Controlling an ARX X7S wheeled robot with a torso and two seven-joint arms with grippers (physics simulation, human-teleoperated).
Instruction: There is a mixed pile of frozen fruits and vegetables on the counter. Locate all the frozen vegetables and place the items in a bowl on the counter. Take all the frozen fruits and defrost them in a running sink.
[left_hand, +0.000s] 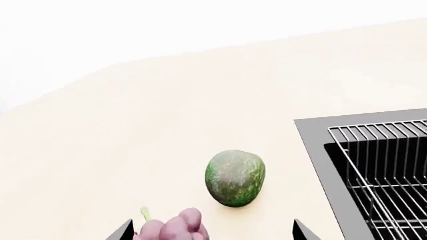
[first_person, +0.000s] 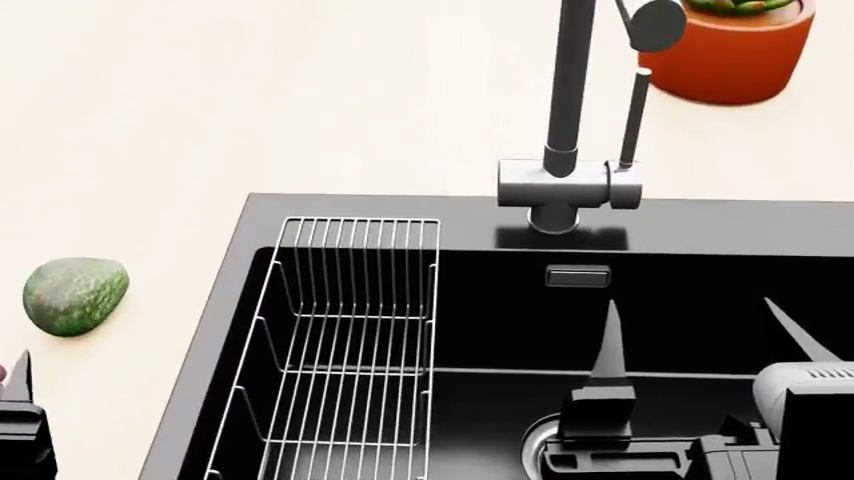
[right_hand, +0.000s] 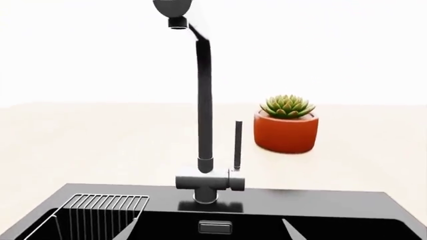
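Note:
The pink bumpy cluster (left_hand: 177, 227) lies on the beige counter (left_hand: 133, 125) between the wide-apart fingers of my left gripper (left_hand: 210, 232), which is open. It lies nearer one finger, with a thin pale green stalk (left_hand: 145, 214) beside it. The mottled green oval (left_hand: 235, 178) lies just beyond it and also shows in the head view (first_person: 76, 293). My left gripper (first_person: 20, 420) sits at the head view's lower left edge. My right gripper (first_person: 705, 345) is open and empty over the black sink (first_person: 254, 260), above the steel drain (first_person: 541, 445). The cherry, lemon and bowl are out of view.
A wire rack (first_person: 340, 350) fills the sink's left part, close to the green oval. The tall dark grey faucet (first_person: 574, 100) stands behind the basin, and no water is visible. An orange plant pot (first_person: 727, 45) stands on the counter at the back right.

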